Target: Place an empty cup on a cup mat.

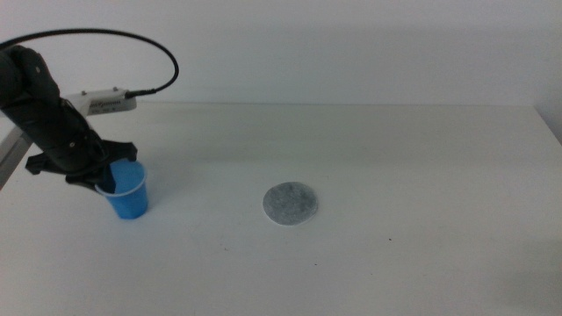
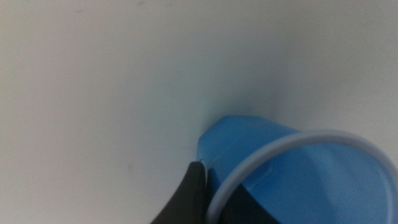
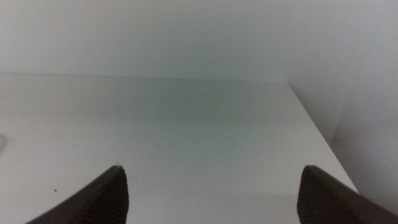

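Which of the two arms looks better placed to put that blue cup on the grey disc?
The left. Its gripper is already at the cup, one jaw outside the rim and one inside. The cup mat lies apart on the table. The right gripper waits open over bare table, out of the middle view.

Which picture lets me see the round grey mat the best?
The middle view. There the flat round mottled grey cup mat lies whole on the white table, well apart from the small bright blue cup pinched at its rim by the left gripper. The right wrist view shows only a sliver of the mat, and the left none.
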You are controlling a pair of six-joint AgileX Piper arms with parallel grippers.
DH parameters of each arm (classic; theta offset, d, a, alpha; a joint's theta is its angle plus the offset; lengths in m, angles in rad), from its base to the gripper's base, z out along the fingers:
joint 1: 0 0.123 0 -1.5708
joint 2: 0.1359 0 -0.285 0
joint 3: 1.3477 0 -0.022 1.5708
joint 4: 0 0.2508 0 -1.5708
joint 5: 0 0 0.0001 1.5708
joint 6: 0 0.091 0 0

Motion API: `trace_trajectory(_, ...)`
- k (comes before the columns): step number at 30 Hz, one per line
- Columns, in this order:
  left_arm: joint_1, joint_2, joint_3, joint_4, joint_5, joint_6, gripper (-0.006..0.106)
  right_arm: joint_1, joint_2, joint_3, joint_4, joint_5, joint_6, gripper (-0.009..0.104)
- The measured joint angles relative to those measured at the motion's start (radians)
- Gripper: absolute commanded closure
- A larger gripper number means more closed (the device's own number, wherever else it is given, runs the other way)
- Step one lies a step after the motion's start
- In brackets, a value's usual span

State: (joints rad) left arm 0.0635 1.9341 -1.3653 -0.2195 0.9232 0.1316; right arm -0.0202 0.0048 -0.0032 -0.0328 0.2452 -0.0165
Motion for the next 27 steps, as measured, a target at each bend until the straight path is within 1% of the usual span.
trace_trajectory(4,-0.057,-0.035,-0.014,-0.034,-0.008,-0.034,0.102,0.000,0.000,0.000,0.000,0.000,0.000,0.002)
trace_trajectory(9,-0.216,-0.039,-0.106,-0.065,0.042,-0.101,0.102,0.000,0.000,0.000,0.000,0.000,0.000,0.002)
trace_trajectory(16,-0.434,0.019,-0.234,-0.062,0.044,-0.192,0.102,0.000,0.000,0.000,0.000,0.000,0.000,0.002)
trace_trajectory(22,-0.510,0.116,-0.339,-0.049,0.066,-0.248,0.102,0.000,0.000,0.000,0.000,0.000,0.000,0.002)
trace_trajectory(27,-0.522,0.172,-0.379,-0.047,0.080,-0.259,0.102,0.000,0.000,0.000,0.000,0.000,0.000,0.002)
